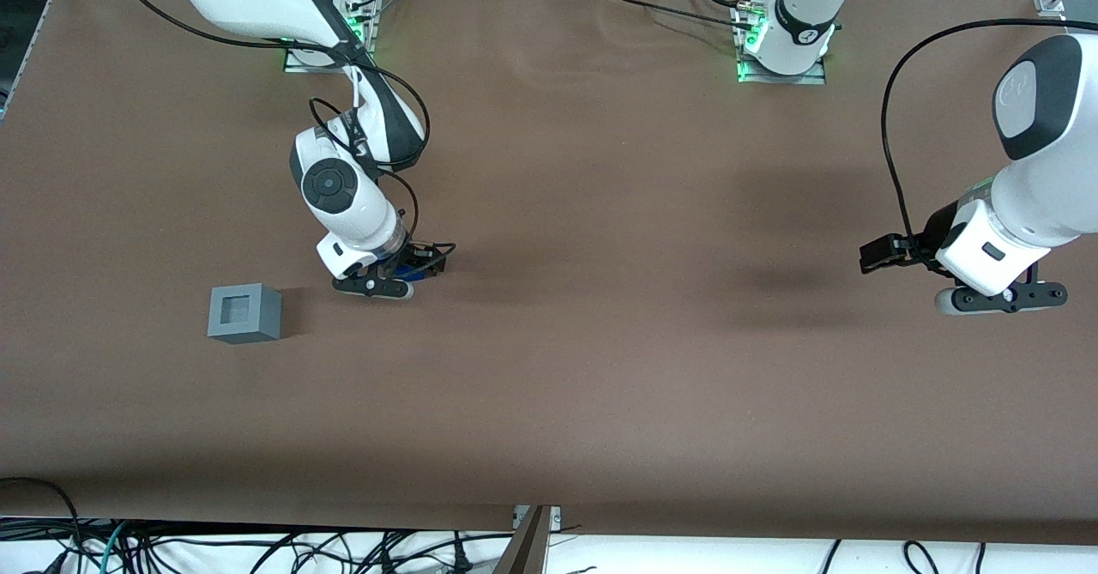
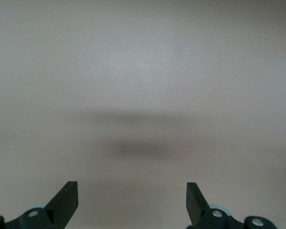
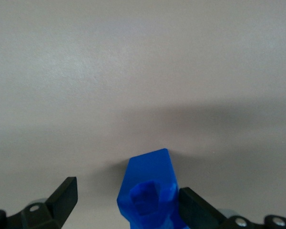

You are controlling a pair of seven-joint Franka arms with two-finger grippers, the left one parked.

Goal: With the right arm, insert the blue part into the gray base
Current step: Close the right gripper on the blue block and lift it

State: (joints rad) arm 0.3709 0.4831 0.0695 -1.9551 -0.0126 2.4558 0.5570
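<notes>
The blue part (image 3: pixel 150 183) lies on the brown table under the fingers of my right gripper (image 3: pixel 127 193). The gripper is open. One finger (image 3: pixel 193 207) overlaps the part in the wrist view; the other finger (image 3: pixel 62 195) stands well apart from it. In the front view the gripper (image 1: pixel 390 280) is above the table, and only a sliver of the blue part (image 1: pixel 413 274) shows under it. The gray base (image 1: pixel 244 312) stands upright with its square recess facing up. It is a little nearer the front camera than the gripper and further toward the working arm's end of the table.
The brown table cover (image 1: pixel 600 368) stretches flat around both things. The parked arm's gripper (image 1: pixel 999 298) hangs at its own end of the table. Cables lie under the table's front edge (image 1: pixel 257 548).
</notes>
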